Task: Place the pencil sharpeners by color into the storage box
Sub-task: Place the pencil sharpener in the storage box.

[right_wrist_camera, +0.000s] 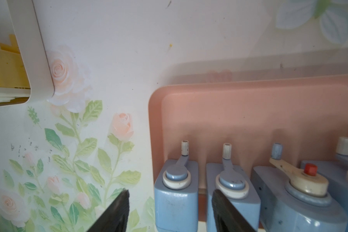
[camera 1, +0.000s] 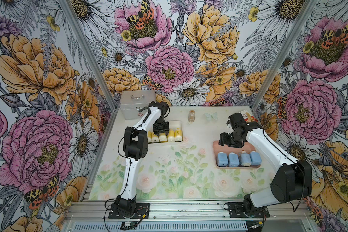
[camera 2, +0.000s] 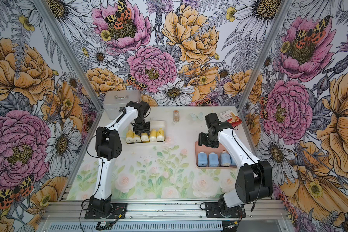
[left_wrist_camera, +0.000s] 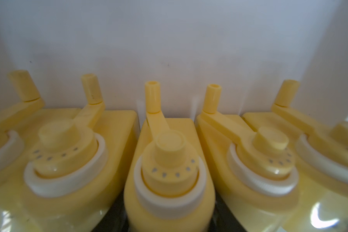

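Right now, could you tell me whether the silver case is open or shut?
Shut: the silver case has its lid down, handle on top.

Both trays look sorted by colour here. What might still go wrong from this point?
The left gripper is shut on the middle yellow sharpener, which is packed close between its neighbours. Pulling away may drag or tip them. The right gripper hangs open astride the leftmost blue sharpener, with one finger outside the pink tray wall. Lowering it could strike the rim.
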